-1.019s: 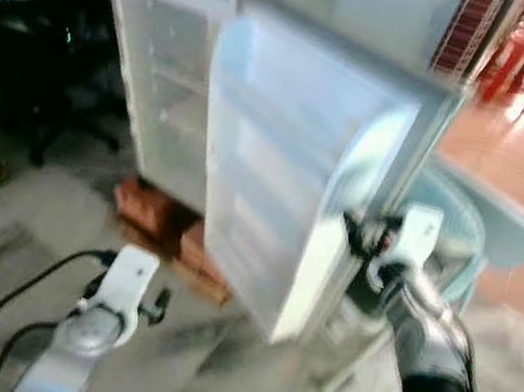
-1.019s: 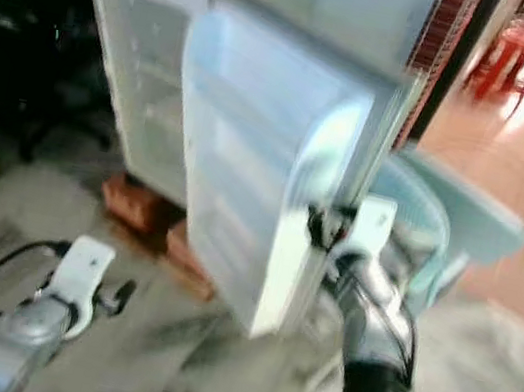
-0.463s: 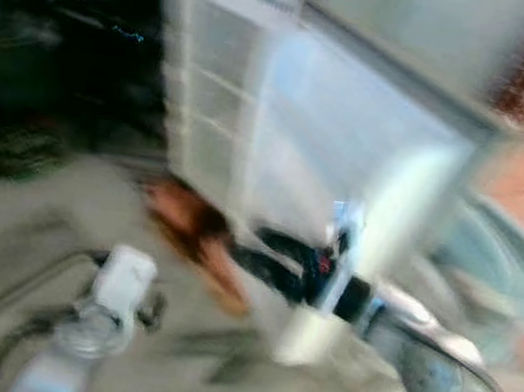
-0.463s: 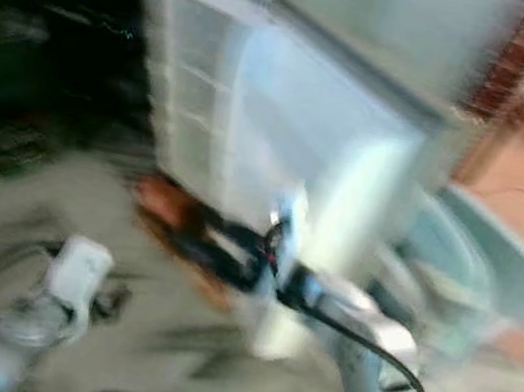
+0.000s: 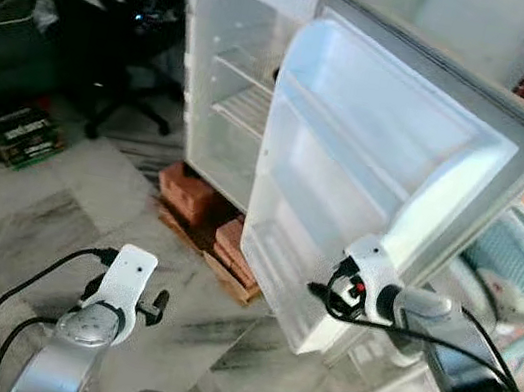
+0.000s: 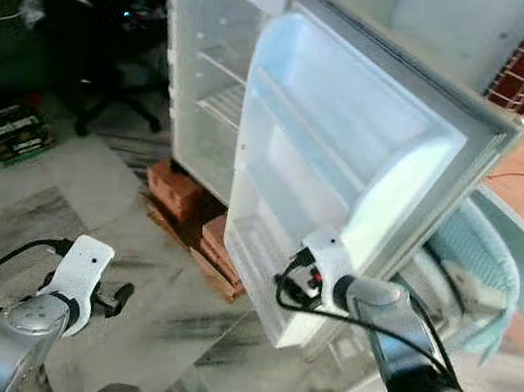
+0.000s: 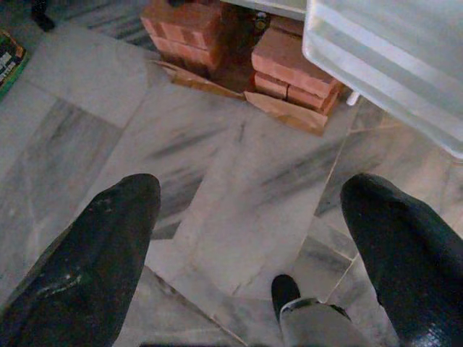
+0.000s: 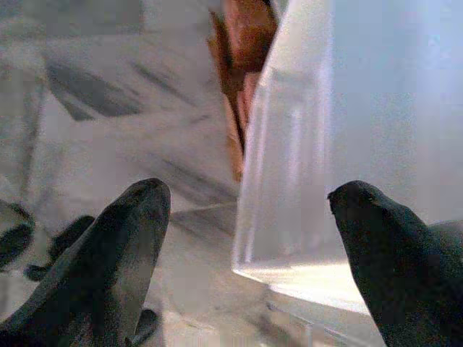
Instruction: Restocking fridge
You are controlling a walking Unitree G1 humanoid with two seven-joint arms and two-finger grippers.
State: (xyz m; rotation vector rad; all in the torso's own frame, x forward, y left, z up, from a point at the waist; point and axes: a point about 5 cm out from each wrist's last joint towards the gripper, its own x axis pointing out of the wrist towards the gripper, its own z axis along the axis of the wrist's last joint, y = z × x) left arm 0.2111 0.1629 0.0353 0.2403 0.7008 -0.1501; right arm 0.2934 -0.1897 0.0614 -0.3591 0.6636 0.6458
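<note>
Two spread pincers, right pincer [image 8: 246, 217] at white fridge door [image 5: 367, 174], shelves bare.

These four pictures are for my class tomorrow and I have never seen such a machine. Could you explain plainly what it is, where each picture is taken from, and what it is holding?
It is a walking humanoid robot with two silver arms, each ending in a gripper of two black fingers. The two wide pictures come from a stereo camera on its head, looking down. The other two come from cameras on its wrists, looking along the fingers.

Before it stands a white fridge with bare shelves, raised on red bricks. Its door stands open, its racks bare too. The right gripper is open at the door's lower edge, holding nothing. The left gripper is open above the marble floor, also holding nothing. A black office chair stands to the left.
</note>
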